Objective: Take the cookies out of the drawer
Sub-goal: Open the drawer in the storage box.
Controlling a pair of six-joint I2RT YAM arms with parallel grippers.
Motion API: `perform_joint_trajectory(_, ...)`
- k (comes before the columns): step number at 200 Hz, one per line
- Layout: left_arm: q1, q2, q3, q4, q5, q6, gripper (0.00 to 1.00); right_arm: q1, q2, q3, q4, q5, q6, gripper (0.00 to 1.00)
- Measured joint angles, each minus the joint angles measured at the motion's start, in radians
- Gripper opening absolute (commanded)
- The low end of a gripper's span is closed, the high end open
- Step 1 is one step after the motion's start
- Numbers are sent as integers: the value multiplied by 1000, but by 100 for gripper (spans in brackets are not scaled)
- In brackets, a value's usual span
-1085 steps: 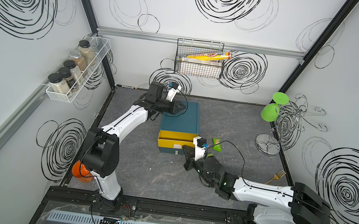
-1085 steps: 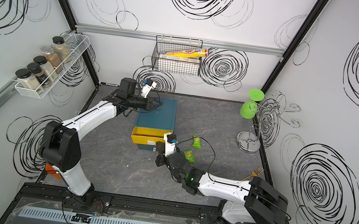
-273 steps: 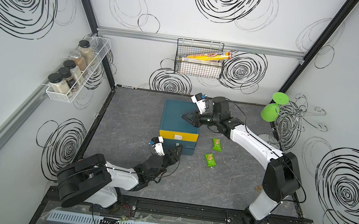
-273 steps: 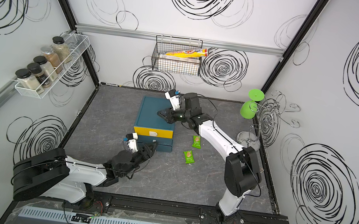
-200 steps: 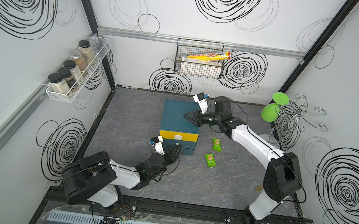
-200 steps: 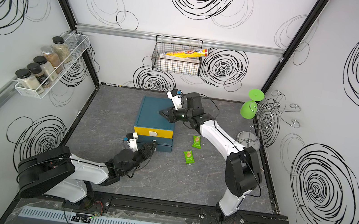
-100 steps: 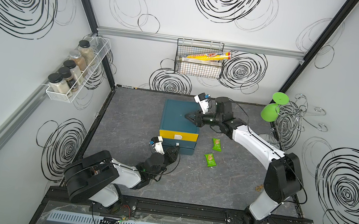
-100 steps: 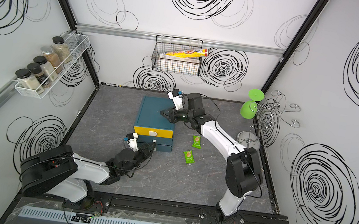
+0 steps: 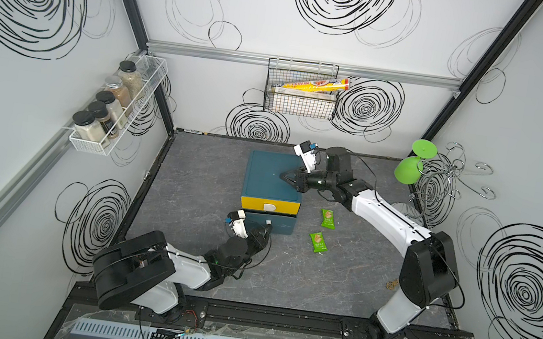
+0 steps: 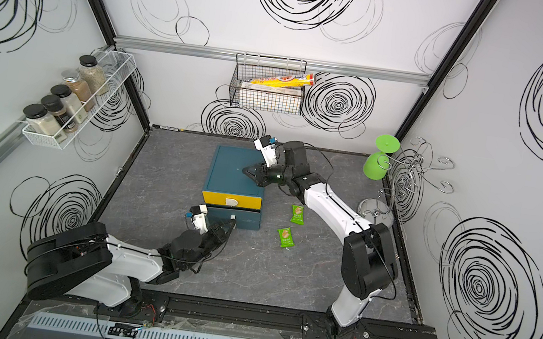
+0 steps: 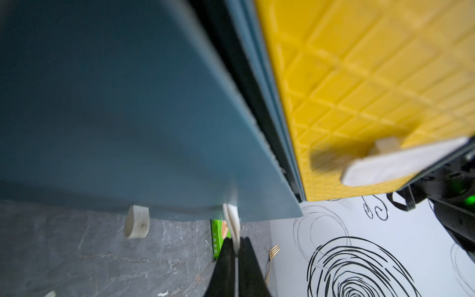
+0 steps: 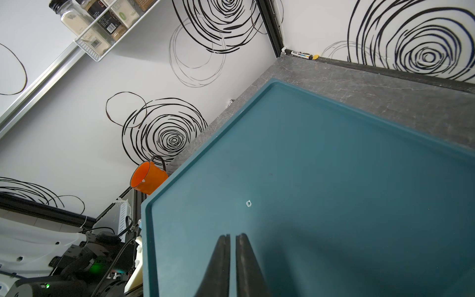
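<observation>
Pinching the small white tab (image 11: 231, 223) on the front of the lower drawer (image 9: 282, 226), the left pincer (image 11: 235, 241) has both black fingers pressed onto it from either side. It reaches in low over the counter (image 9: 196, 181) at the front face of the teal cabinet (image 9: 270, 177). The lower drawer stands out a little. Directly above it sits the yellow drawer (image 9: 268, 207).

Over the cabinet's top, near its right edge, the right pincer (image 9: 283, 176) has its fingers drawn almost together, with only a thin slit between them and nothing in it. Whether its tips touch the top is unclear.

On the counter, between the cabinet's right side and the counter's right edge, the farther green cookie packet (image 9: 328, 218) lies flat. The nearer green cookie packet (image 9: 317, 241) lies flat too, closer to the front edge and apart from the first
</observation>
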Motion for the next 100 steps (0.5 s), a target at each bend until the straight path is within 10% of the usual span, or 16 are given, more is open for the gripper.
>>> perform_joint_trajectory(100,-173,-153,-42,-102,-102,-87,0,-1,0,0,-5,2,-11,10)
